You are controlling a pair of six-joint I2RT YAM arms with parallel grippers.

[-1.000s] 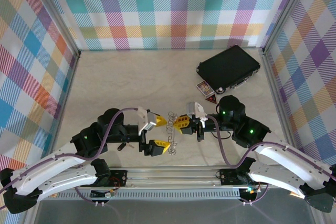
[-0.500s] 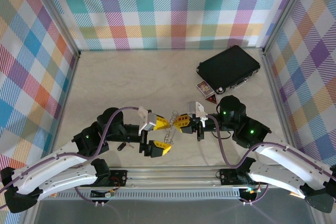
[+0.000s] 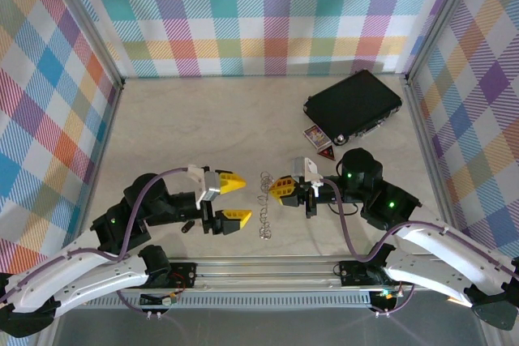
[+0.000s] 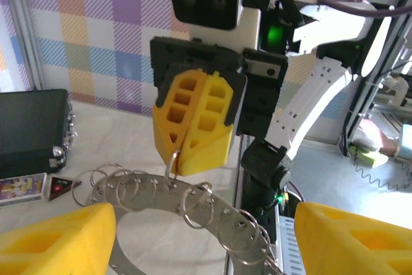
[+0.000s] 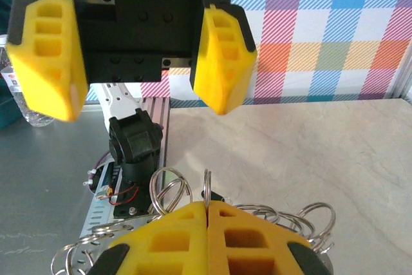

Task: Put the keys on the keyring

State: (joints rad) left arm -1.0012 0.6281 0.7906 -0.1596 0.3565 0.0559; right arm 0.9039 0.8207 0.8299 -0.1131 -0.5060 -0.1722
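Though partly out of frame, keyring (image 4: pixel 145 188)

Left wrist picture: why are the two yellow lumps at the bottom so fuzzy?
Left wrist view: those are the left gripper's own fingers, too near the lens to be in focus; the right gripper, pinching the keyring farther off, is crisp. Same view, right edge: washed out by bright light. Top external view: evenly lit and sharp.

You'll find no text, brand or number you can read here. The small printed box (image 3: pixel 314 136), just beside the black case (image 3: pixel 353 104), carries coloured artwork, but its lettering is too small to make out.
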